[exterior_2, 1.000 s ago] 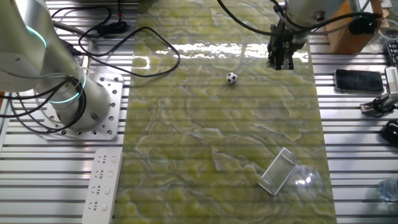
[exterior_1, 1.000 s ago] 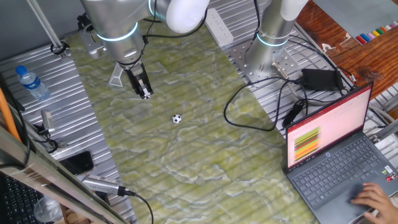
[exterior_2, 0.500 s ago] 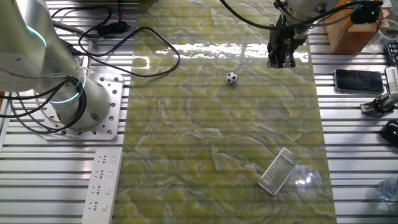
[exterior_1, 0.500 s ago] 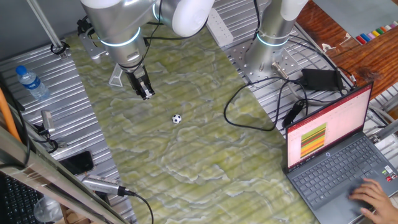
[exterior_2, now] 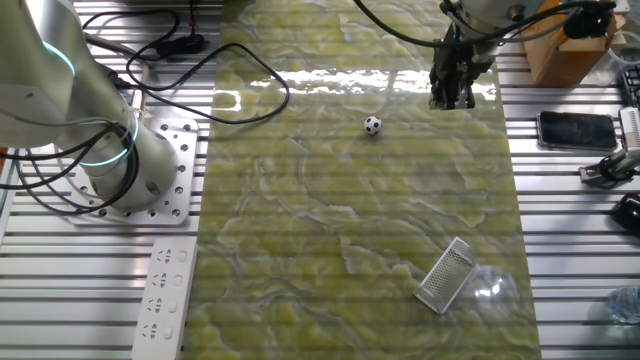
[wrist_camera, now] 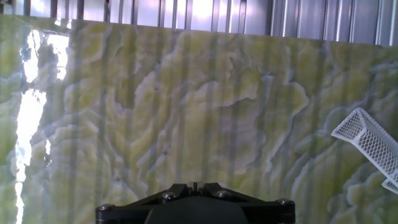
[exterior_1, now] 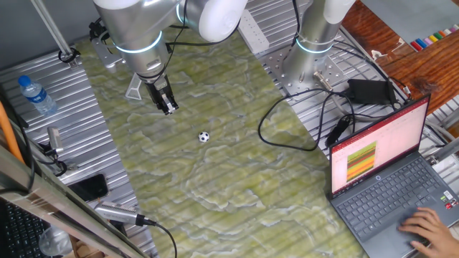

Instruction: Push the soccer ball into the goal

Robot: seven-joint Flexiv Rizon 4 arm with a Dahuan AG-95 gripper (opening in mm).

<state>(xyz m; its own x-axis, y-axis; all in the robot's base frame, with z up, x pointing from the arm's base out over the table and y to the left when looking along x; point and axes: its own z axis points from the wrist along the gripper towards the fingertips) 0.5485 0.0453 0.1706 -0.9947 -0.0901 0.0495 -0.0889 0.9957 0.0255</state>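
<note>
While the tool (exterior_1: 168, 107) (fingers together) stays put, soccer ball (exterior_1: 204, 137) unmoved.

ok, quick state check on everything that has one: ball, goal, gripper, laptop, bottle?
soccer ball: loose on the green mat, touching nothing, outside the goal
goal: on the mat, no ball in it
gripper: beside the ball, apart from it, holding nothing; the jaws are shut
laptop: lid open, screen on
water bottle: standing upright, blue cap on

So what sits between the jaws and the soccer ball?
Nothing: both fixed views show bare green mat between the gripper and the soccer ball.
</note>
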